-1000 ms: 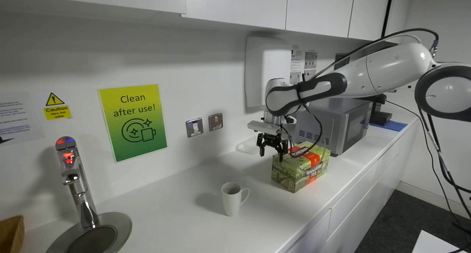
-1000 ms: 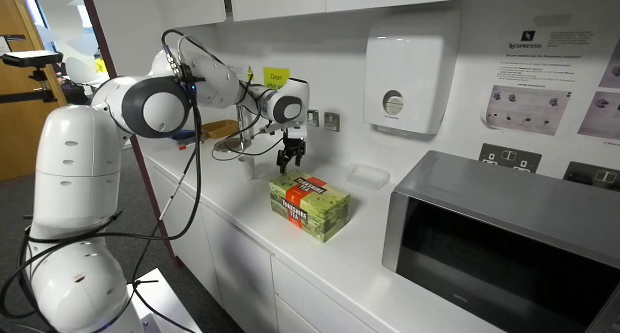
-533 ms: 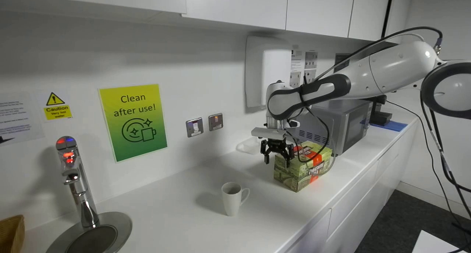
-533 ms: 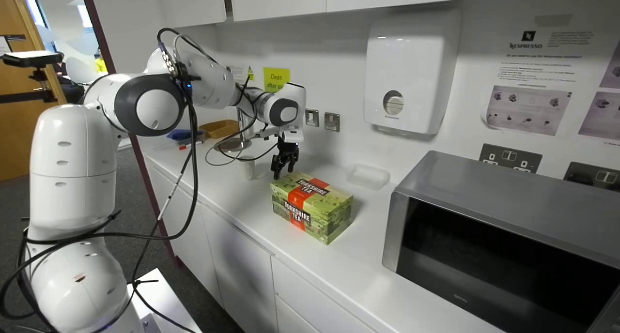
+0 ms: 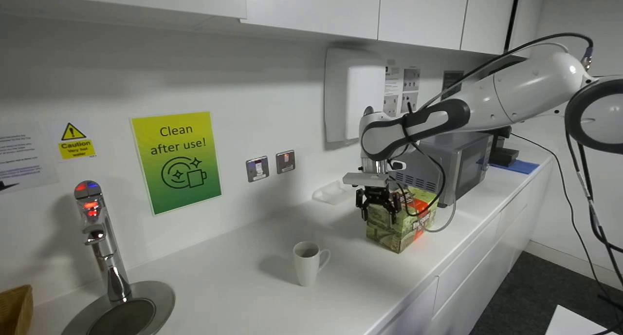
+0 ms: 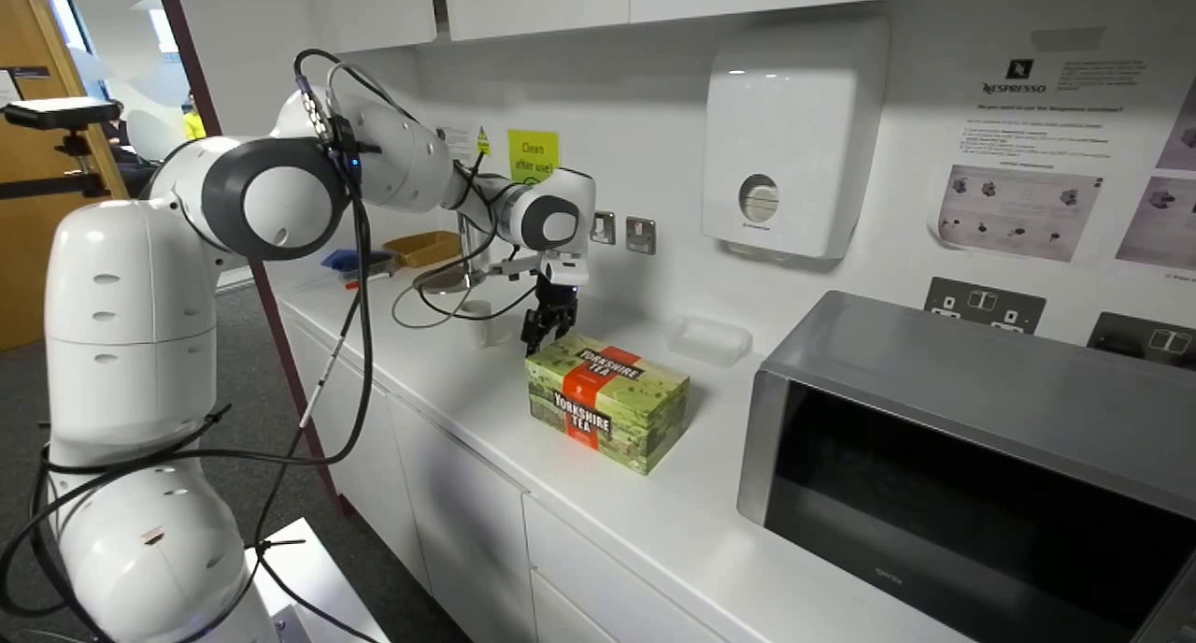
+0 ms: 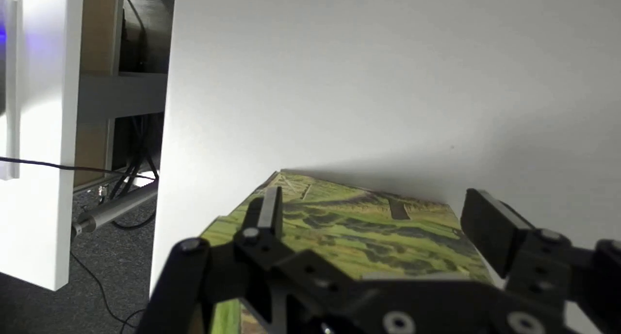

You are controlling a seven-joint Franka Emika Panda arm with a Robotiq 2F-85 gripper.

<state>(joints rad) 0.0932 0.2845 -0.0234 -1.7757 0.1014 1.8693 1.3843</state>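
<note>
— The tea box (image 6: pixel 607 400) has slid slightly toward the microwave (image 6: pixel 962 475); the gripper (image 5: pixel 379 219) sits lower.
— And its fingers (image 7: pixel 267 210)?
— Wide apart, at the box's end farther from the microwave; whether they touch it cannot be told.

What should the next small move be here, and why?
Probably another short, gentle push of the tea box toward the microwave: the spread fingers sit at the box's end facing the mug, the box has just slid that way, and a gap to the microwave remains.
</note>
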